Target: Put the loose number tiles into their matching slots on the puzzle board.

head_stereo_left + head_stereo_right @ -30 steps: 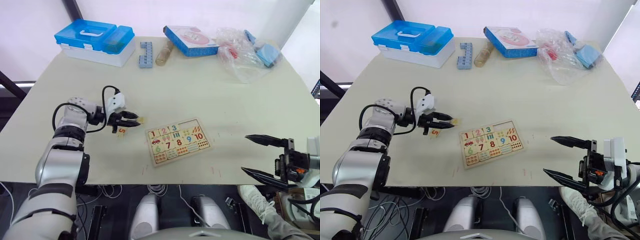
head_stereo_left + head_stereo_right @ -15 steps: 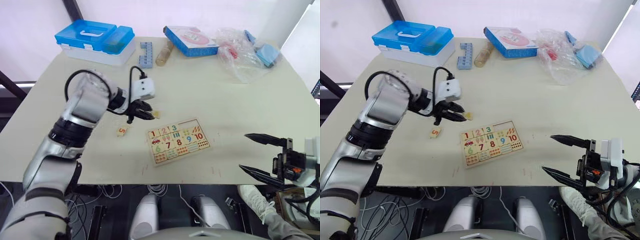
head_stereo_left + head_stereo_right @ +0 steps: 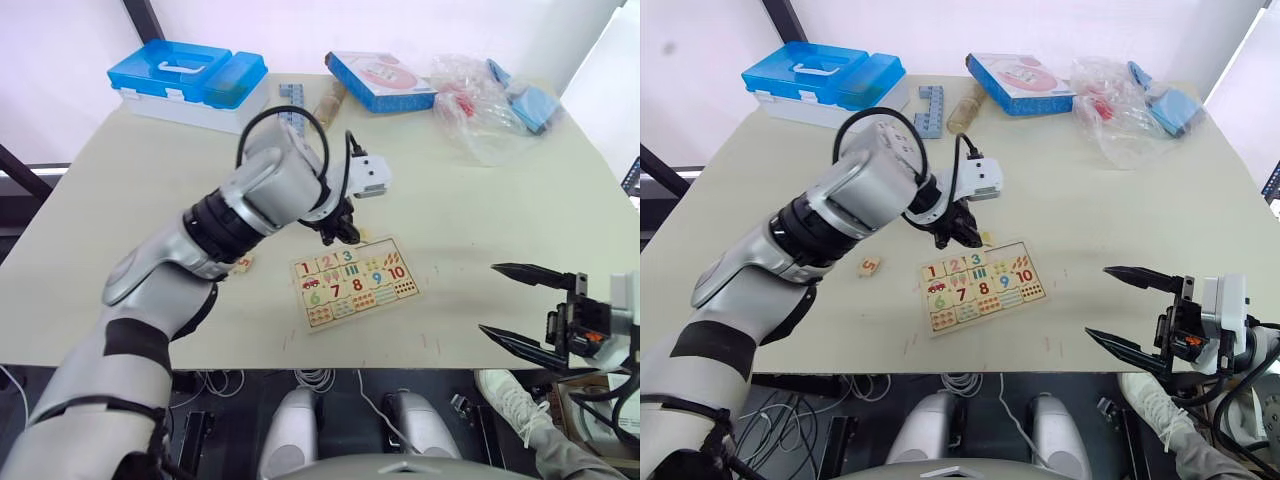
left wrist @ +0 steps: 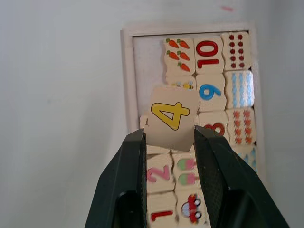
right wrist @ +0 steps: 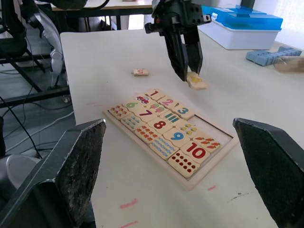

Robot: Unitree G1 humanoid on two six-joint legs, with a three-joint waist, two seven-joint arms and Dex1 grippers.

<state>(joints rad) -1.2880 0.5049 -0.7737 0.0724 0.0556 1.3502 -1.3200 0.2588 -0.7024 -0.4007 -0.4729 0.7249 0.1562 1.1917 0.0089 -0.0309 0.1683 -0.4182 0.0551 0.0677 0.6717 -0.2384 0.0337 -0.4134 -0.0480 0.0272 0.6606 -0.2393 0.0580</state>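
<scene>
A pale surface (image 3: 480,200) carries everything, with a bright wall behind its far edge.

From the head camera: the left tool (image 3: 345,232) has swung in from the surface's left side, where it hung a second ago, and now hovers just past the far edge of the puzzle board (image 3: 355,282), which lies near the front edge at the middle. It carried the yellow 4 tile (image 3: 985,238) along, so the move looks like the approach to the top row, with the tile not yet seated. The red 5 tile (image 3: 243,264) lies loose to the board's left. Along the far edge sit a blue-lidded box (image 3: 190,83), a blue block (image 3: 928,110), a blue-edged box (image 3: 380,80) and a plastic bag (image 3: 490,105), all well apart from the work. The right tool (image 3: 530,310) waits off the front right corner, spread wide with nothing between its fingers.

From the left wrist: the tool's two fingers (image 4: 130,175) are clamped on the 4 tile, held above the board. Bare recess shows along the top row beside the carrots and 10; the tile hides where the 3 ends.

From the right wrist: the left tool stands upright over the board's far rim, the tile at its tip. Nothing blocks the way down; the risk I judge is the tile landing skewed.
</scene>
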